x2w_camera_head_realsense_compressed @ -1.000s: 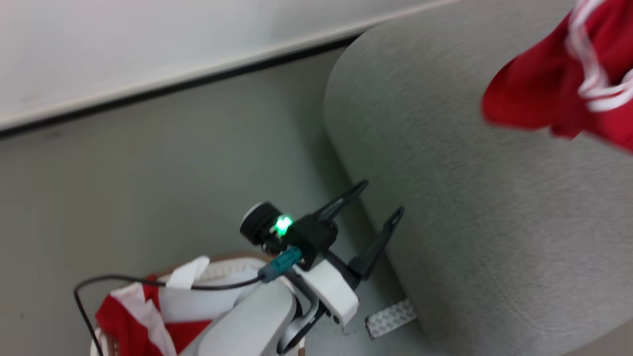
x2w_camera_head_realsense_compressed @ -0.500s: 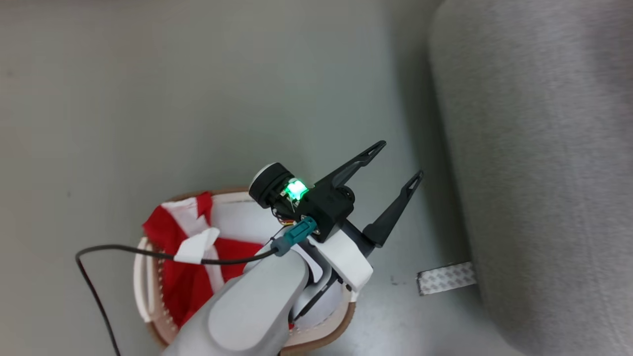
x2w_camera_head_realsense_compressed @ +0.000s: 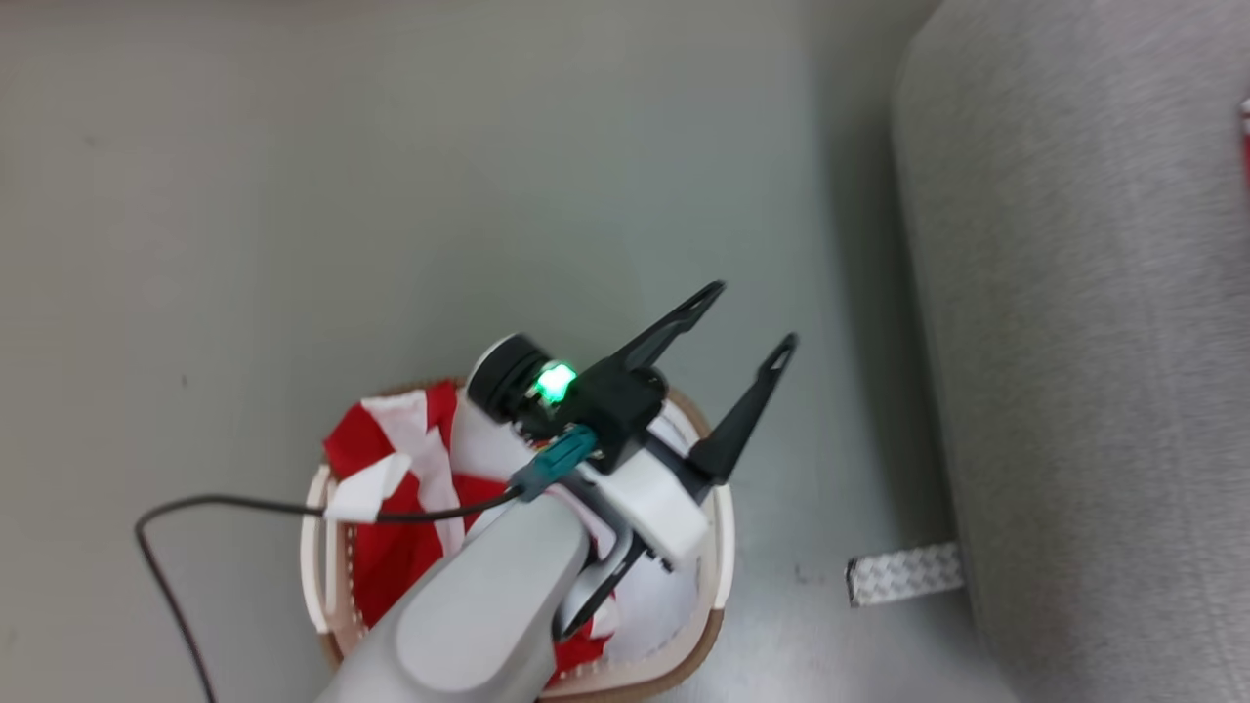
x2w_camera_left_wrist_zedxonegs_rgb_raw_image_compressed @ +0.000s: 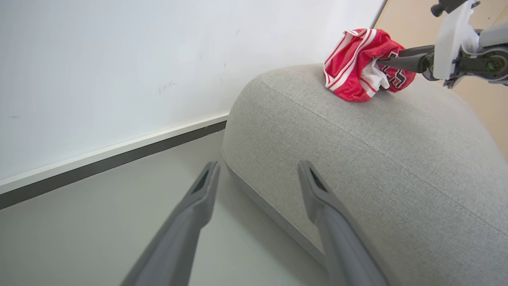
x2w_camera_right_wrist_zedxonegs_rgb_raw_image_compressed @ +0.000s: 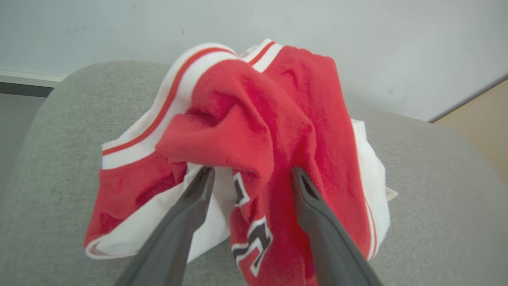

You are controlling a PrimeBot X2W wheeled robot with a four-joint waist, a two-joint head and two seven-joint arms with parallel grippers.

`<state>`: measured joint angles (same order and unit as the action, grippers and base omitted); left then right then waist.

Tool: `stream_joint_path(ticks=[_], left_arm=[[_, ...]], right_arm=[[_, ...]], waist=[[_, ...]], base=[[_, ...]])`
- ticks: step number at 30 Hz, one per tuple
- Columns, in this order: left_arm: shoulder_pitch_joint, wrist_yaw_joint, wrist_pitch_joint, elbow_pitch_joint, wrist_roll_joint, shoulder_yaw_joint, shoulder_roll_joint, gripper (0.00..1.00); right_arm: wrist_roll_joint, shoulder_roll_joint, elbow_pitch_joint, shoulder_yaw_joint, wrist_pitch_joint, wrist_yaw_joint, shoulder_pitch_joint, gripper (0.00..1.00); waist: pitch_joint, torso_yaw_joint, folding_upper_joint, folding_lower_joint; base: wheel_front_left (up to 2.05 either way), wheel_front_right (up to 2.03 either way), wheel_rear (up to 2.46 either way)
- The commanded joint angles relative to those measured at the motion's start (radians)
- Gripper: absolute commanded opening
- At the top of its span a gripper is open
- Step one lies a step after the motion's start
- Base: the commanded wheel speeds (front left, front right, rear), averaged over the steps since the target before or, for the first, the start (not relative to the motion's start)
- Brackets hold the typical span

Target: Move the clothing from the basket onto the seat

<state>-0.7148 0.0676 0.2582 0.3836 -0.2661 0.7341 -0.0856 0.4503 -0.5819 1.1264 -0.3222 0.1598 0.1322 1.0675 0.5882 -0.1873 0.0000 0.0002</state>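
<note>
- L gripper (x2w_camera_head_realsense_compressed: 752, 314): fingers wide apart, empty, above basket (x2w_camera_head_realsense_compressed: 721, 547).
- R gripper (x2w_camera_right_wrist_zedxonegs_rgb_raw_image_compressed: 252, 171): fingers spread, tips in folds of red garment (x2w_camera_right_wrist_zedxonegs_rgb_raw_image_compressed: 254, 119), which lies on seat (x2w_camera_right_wrist_zedxonegs_rgb_raw_image_compressed: 436, 178).
- 2nd red garment (x2w_camera_head_realsense_compressed: 386, 566): in basket.

The robot's left gripper (x2w_camera_head_realsense_compressed: 752, 314) is hanging over the basket (x2w_camera_head_realsense_compressed: 721, 557), its two dark fingers (x2w_camera_head_realsense_compressed: 674, 327) spreading wide and gripping nothing, while a green light (x2w_camera_head_realsense_compressed: 557, 381) is glowing on the wrist above the pale forearm (x2w_camera_head_realsense_compressed: 479, 625). A crumpled red and white garment (x2w_camera_head_realsense_compressed: 391, 566) is lying inside the basket, which is standing on the grey-green floor (x2w_camera_head_realsense_compressed: 391, 195). A black cable (x2w_camera_head_realsense_compressed: 234, 503) is looping from the wrist across the garment and away to the left. The light grey seat (x2w_camera_head_realsense_compressed: 1094, 342) is rising along the right side, apart from the basket, with a strip of patterned tape (x2w_camera_head_realsense_compressed: 903, 576) lying on the floor and running up to its base.
</note>
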Motion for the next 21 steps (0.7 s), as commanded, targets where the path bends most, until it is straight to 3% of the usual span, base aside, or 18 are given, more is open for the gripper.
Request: stream_joint_path(ticks=[1,8,13,21], left_arm=[[0.028,-0.004,0.008,0.007,-0.011,-0.008,-0.013,1.0],[0.129,-0.028,0.006,-0.023,-0.047,-0.082,-0.048,1.0],[0.215,-0.053,0.006,-0.063,-0.074,-0.169,-0.079,1.0],[0.365,-0.086,0.006,-0.13,-0.104,-0.319,-0.108,1.0]], right_arm=[[0.015,-0.006,0.001,-0.023,0.003,-0.003,-0.007,1.0],[0.109,-0.024,-0.09,-0.183,-0.034,-0.003,-0.06,1.0],[0.194,-0.057,-0.208,-0.271,0.021,-0.003,-0.082,1.0],[0.383,-0.059,-0.405,-0.285,0.079,-0.003,-0.196,1.0]], waist=[[-0.069,-0.024,0.0,-0.0002],[-0.246,-0.073,0.0,-0.0002],[-0.364,-0.082,0.0,-0.0002],[-0.546,-0.037,0.0,-0.0002]], base=[[0.0,0.0,0.0],[0.0,0.0,0.0],[0.0,0.0,0.0],[0.0,0.0,0.0]])
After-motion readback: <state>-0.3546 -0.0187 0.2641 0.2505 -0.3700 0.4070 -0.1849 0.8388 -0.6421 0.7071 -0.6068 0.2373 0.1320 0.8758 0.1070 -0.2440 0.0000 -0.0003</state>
